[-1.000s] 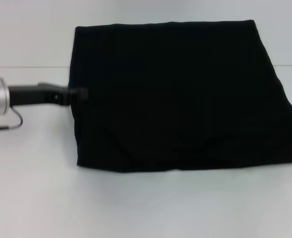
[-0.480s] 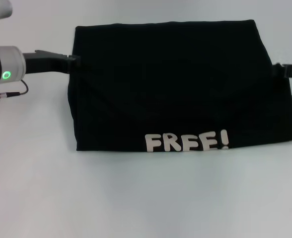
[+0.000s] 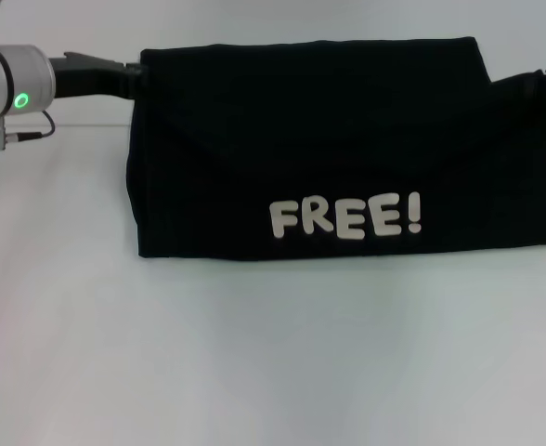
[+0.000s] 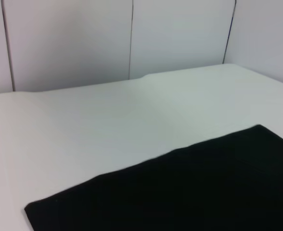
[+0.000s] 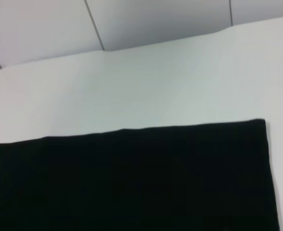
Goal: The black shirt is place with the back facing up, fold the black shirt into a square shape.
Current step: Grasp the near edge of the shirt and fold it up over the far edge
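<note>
The black shirt [image 3: 347, 139] lies across the white table [image 3: 273, 353], much wider than my grippers. Its near part is raised and turned over toward the far side, so the white "FREE!" lettering [image 3: 345, 218] faces me. My left gripper [image 3: 136, 67] is at the shirt's far left corner and my right gripper [image 3: 544, 82] at its far right side, each gripping a lifted edge of the cloth. The left wrist view shows a flat stretch of the shirt [image 4: 204, 187], and the right wrist view shows the shirt [image 5: 132, 178] too. Neither shows my own fingers.
Bare white tabletop runs in front of the shirt and to its left. Light wall panels [image 4: 132, 38] stand behind the table's far edge in both wrist views. A silver wrist section with a green light [image 3: 18, 84] sits at the far left.
Both grippers have moved toward the far edge, carrying the shirt's near edge up and over. The lettering, unseen a second ago, now shows in full and higher up.
</note>
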Action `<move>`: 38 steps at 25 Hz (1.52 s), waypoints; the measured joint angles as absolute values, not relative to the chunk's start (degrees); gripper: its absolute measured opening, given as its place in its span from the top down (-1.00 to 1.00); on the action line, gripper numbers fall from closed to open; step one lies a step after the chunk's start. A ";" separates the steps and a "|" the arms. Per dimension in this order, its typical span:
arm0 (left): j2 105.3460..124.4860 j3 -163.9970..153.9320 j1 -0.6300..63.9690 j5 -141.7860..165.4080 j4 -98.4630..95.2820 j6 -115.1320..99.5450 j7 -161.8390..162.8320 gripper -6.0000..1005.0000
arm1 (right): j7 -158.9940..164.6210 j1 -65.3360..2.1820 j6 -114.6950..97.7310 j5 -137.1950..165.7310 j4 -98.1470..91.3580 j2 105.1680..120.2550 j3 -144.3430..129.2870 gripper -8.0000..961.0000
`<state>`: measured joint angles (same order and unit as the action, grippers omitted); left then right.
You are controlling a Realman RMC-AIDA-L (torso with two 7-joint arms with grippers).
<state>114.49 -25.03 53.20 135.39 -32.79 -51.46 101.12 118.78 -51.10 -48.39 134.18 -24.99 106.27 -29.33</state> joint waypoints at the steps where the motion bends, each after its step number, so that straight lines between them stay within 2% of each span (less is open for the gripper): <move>1: 114.43 -25.03 53.35 135.23 -32.61 -51.09 101.12 0.95 | 118.91 -51.22 -48.38 134.18 -25.18 106.12 -29.35 0.87; 5: 114.63 -25.03 53.49 135.11 -30.81 -47.50 101.03 0.95 | 118.91 -51.59 -46.98 134.18 -24.57 106.15 -29.54 0.87; 15: 115.75 -25.12 52.80 135.08 -26.50 -40.34 99.97 0.94 | 118.08 -51.35 -41.68 134.32 -21.28 108.43 -31.32 0.83; 22: 116.77 -25.32 52.56 135.22 -26.29 -38.26 99.70 0.93 | 118.21 -50.91 -41.30 134.16 -21.23 109.46 -31.36 0.79; 30: 118.85 -30.82 52.13 135.16 -26.31 -32.38 99.66 0.91 | 118.56 -50.32 -41.70 134.31 -21.61 109.70 -31.63 0.74; 31: 119.06 -31.15 52.11 135.16 -26.32 -31.74 99.66 0.85 | 118.46 -49.99 -41.71 134.40 -22.32 109.78 -31.65 0.73; 37: 119.55 -31.40 52.00 135.17 -26.61 -28.88 99.86 0.45 | 118.47 -48.92 -43.06 134.16 -25.25 109.84 -31.72 0.26; 38: 119.55 -31.23 51.89 135.16 -26.91 -28.72 100.35 0.37 | 118.54 -48.68 -43.58 134.13 -26.11 109.84 -31.72 0.11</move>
